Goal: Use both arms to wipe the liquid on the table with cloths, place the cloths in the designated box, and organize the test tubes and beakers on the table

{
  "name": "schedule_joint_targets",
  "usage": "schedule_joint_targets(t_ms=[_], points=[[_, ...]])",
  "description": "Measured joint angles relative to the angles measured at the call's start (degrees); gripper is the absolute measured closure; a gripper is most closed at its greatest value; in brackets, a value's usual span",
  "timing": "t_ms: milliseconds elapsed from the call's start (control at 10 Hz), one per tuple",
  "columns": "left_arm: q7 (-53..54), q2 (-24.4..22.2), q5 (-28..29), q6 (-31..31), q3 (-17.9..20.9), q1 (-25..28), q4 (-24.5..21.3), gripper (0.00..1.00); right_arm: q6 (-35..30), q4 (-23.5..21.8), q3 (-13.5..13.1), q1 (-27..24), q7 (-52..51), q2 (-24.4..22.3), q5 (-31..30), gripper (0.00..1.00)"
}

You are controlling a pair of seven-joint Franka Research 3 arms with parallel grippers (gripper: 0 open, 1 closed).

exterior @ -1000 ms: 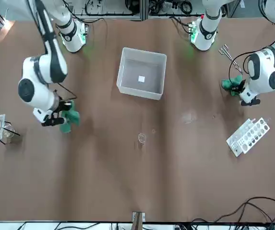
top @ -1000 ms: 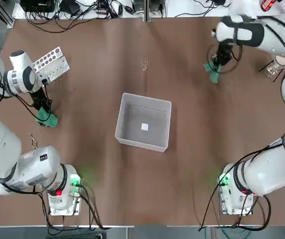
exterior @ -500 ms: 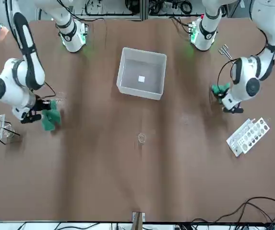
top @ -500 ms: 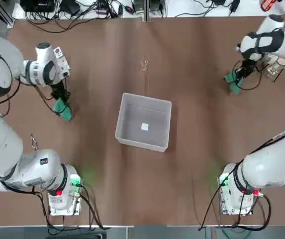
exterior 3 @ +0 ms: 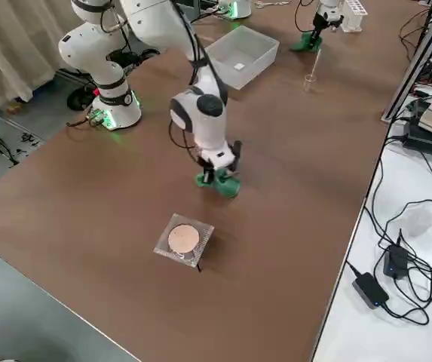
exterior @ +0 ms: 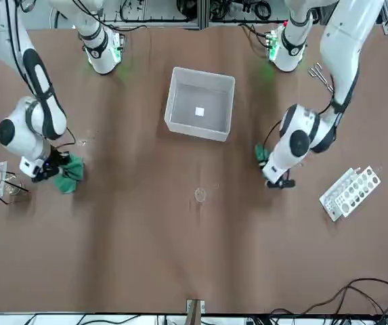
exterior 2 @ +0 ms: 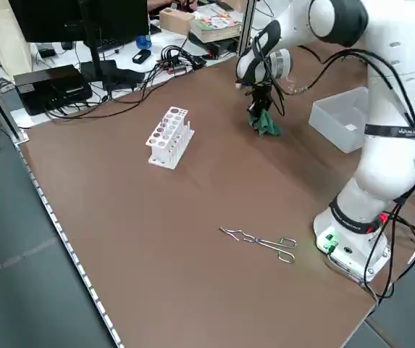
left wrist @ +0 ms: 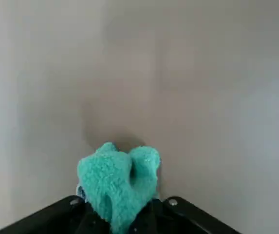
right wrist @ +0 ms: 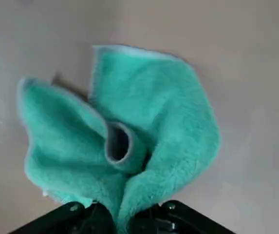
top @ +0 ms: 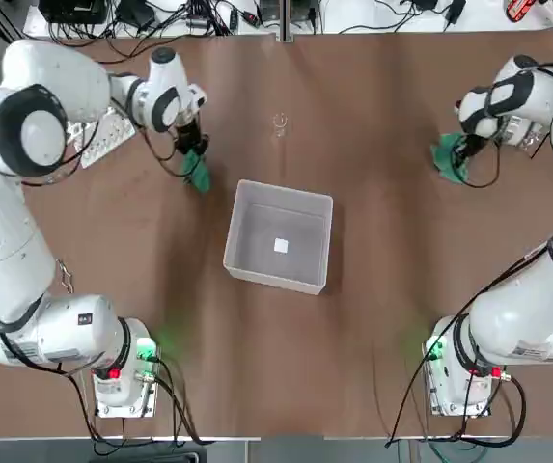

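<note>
Both arms have swept their cloths sideways | left gripper (top: pixel 195 159) pinches green cloth (top: pixel 199 174) near box (top: pixel 278 236), wiping | right gripper (top: pixel 461 149) clamps other cloth (top: pixel 448 156), far from box

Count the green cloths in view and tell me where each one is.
2. One cloth hangs from the left tool, just beyond the box's far left corner. The other cloth is in the right tool, pressed on the table's right side.
</note>
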Motion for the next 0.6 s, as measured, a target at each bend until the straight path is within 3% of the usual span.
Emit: schedule_joint_targets(t_ms=[200,400,600], points=[[-6.4,3.8,0.0,-0.1,-0.4,-1.3,5.6,0.91,0.0,0.3,3.6,2.9,1.7,0.5,5.4,0.92],[-9.3,3.3,-0.8,0.1,0.0,-0.8,4.8,0.91,0.0,0.4,3.6,4.3,3.7,0.5,6.2,0.92],[-9.4,0.3,-1.0,0.3,3.3,-0.8,1.2,0.91,0.0,0.4,3.3,-2.8,-5.2,0.5,6.5,0.92]])
